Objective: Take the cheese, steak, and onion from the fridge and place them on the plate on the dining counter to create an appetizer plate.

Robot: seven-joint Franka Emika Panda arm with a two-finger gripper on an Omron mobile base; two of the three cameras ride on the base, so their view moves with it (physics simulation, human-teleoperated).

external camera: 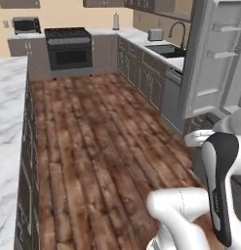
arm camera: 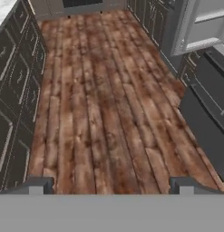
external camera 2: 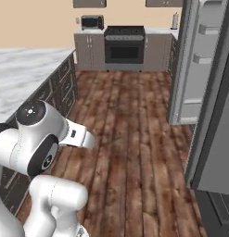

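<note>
My gripper (arm camera: 112, 186) is open, its two dark fingertips (arm camera: 41, 186) wide apart with nothing between them, and it hangs above bare wooden floor. The fridge (external camera: 214, 63) is on the right with its grey door swung open, showing pale door shelves (external camera 2: 195, 59); the same door is at the upper right of the hand view (arm camera: 202, 27). The dining counter (external camera: 7, 122), white marble with grey veins, runs along the left (external camera 2: 23, 74). The cheese, steak, onion and plate are out of view.
Brown plank floor (external camera: 102, 146) stretches between the island's dark cabinets (arm camera: 13, 90) and the grey cabinets with a sink (external camera: 166, 49). A black stove (external camera: 69, 46) and a microwave (external camera: 26, 24) stand at the far wall. Dark fridge fronts (arm camera: 208, 127) project on the right.
</note>
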